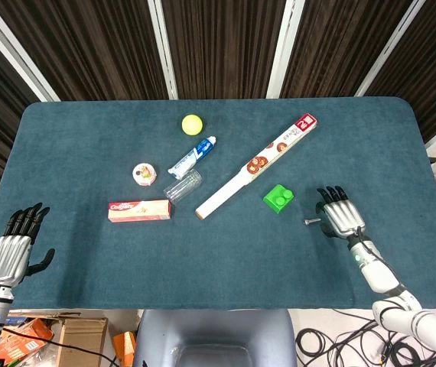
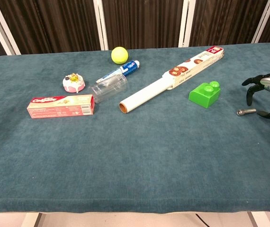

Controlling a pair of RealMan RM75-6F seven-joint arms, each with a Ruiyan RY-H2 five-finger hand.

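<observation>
While the left hand [image 1: 10, 251] idles with fingers spread at the lower-left table [image 1: 226, 260] edge, the right hand [image 1: 339, 212], fingers loosely curved and grasping nothing, hovers over the unlifted metal bolt [image 1: 310, 222] right of centre, beside the green brick [image 1: 279, 199].

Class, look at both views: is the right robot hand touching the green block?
Apart. The chest view shows bare cloth between the green block and the right robot hand; the head view shows the same gap.

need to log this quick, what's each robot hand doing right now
Left robot hand: open, holding nothing.
Right robot hand: open, holding nothing.
</observation>
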